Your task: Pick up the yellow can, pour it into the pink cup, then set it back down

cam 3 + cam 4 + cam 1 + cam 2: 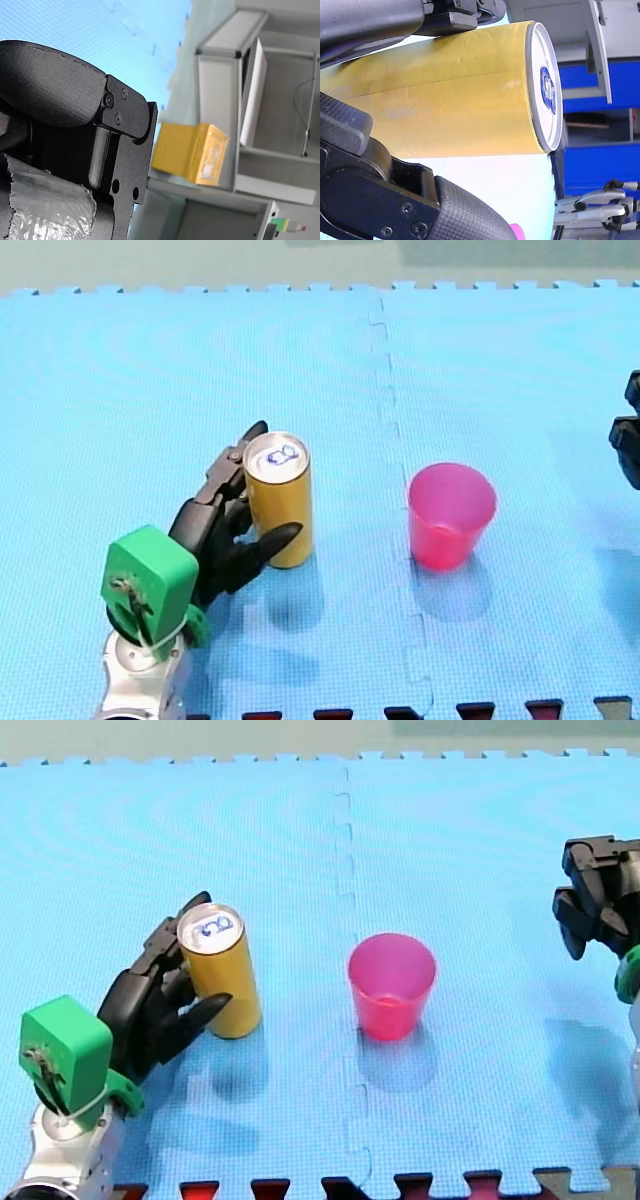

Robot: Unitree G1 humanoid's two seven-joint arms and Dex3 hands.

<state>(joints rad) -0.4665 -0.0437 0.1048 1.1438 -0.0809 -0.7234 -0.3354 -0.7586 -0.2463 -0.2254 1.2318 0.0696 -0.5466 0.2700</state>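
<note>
Yellow can [278, 502] upright, left robot hand [226, 528] open around it; pink cup [450, 515] upright nearby; right robot hand [598, 905] state unclear.

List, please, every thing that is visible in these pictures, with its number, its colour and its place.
yellow can: one, yellow with a silver top, upright on the mat, left of the cup
pink cup: one, pink, upright on the mat, apart from the can
foam mat: one, blue, interlocking tiles, under both
yellow box: one, yellow, on a grey shelf beyond the mat
left hand: one, black, near left, fingers around the yellow can
right hand: one, black, at the mat's right edge, holding nothing
</note>
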